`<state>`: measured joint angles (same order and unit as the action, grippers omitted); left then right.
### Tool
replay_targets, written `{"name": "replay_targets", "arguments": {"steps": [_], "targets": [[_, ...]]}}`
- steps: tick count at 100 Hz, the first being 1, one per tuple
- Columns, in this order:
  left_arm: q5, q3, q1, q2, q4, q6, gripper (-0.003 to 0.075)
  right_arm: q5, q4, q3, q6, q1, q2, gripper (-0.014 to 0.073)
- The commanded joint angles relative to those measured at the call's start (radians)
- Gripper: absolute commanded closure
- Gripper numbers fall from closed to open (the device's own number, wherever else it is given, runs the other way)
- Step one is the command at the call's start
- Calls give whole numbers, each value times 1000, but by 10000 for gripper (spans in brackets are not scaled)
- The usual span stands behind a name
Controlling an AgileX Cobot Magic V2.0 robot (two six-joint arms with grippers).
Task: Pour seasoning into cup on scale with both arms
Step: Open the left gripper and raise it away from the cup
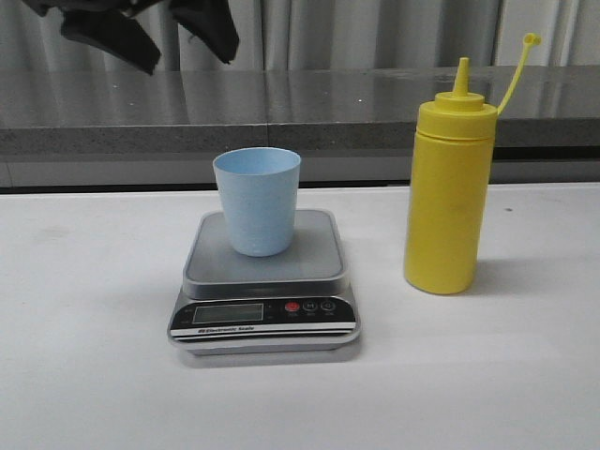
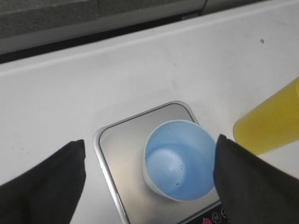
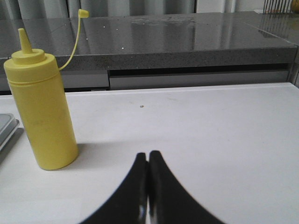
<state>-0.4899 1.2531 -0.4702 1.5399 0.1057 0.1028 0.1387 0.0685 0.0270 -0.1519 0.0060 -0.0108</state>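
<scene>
White tabletop (image 1: 84, 375) before a grey counter: cup (image 1: 257, 200) upright on scale (image 1: 263, 291), bottle (image 1: 448, 187) standing just beside, untouched; left gripper (image 2: 149, 179) jaws wide above cup, right gripper (image 3: 148, 186) jaws closed, empty; approach stage, next grasp cup.

A white table (image 1: 84, 375) filled the foreground of the front view, its surface matte and lightly scuffed, with a small dark speck showing on it in the right wrist view. Behind it ran a dark grey speckled stone counter (image 1: 281, 108), glossy enough on top to mirror the light. Beneath the counter's edge sat a pale grey panel (image 3: 196, 78) with a dark gap above it. Farther back hung grey vertical pleated curtains (image 1: 375, 33), partly catching the light.
</scene>
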Motion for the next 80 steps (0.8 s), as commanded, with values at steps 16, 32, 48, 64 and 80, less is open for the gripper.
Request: {"name": "replay_targets", "arguments": {"steps": [16,32,48,64,80], "targets": [[192,-189,133,-232,12,20,188,-80,6,-21,11,-7,-19,660],[254,-341,248,-375,12,20,188,-80,6,-21,11,-7,-19,660],[308,-482,332,-534,9,20,188,-80,6,-21,11,-7,-19,660],[352,-604,365,-711,-8,18,188,-80,6,-21,11,-7,-19,660],[371,-698,365,-906,-44,18,188,-80,6,-21,11,-7,-19,660]]}}
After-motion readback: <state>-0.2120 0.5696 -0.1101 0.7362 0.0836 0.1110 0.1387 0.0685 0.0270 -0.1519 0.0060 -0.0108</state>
